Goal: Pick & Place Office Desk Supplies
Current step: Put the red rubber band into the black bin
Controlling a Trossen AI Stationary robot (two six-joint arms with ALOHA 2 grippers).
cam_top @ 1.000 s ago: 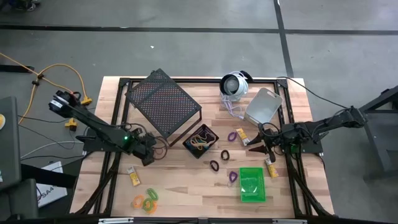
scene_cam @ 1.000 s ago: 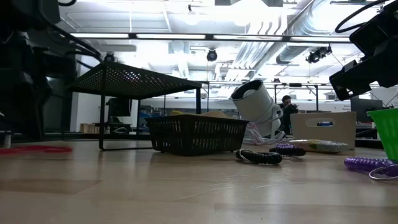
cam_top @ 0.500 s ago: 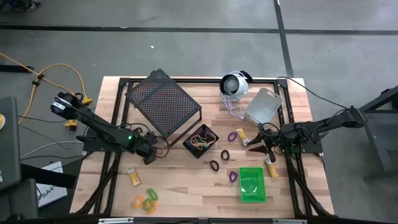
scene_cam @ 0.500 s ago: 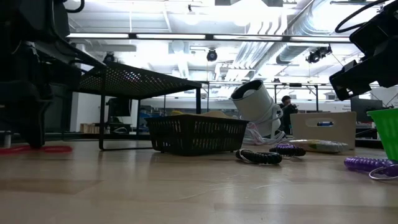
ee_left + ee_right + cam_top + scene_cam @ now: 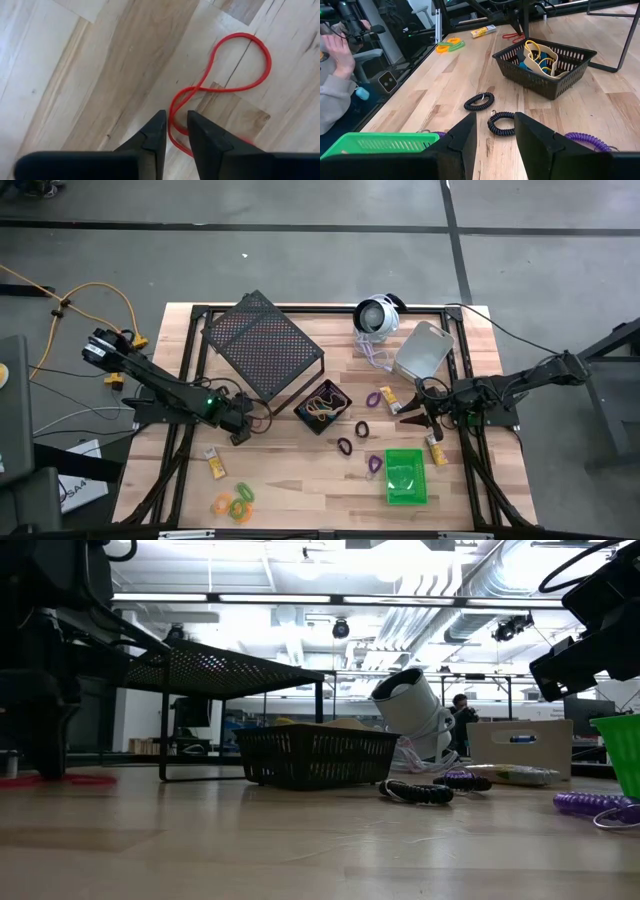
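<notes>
My left gripper [image 5: 175,131] is down on the table just beside the black mesh rack [image 5: 262,345], fingers narrow, closing around a thin red loop [image 5: 225,85]. The loop lies flat, so I think it could slip out. My right gripper [image 5: 492,131] waits half open near the green bin [image 5: 405,477].

Red loop [image 5: 220,85], pale wood table [image 5: 75,75], green bin [image 5: 405,477].
</notes>
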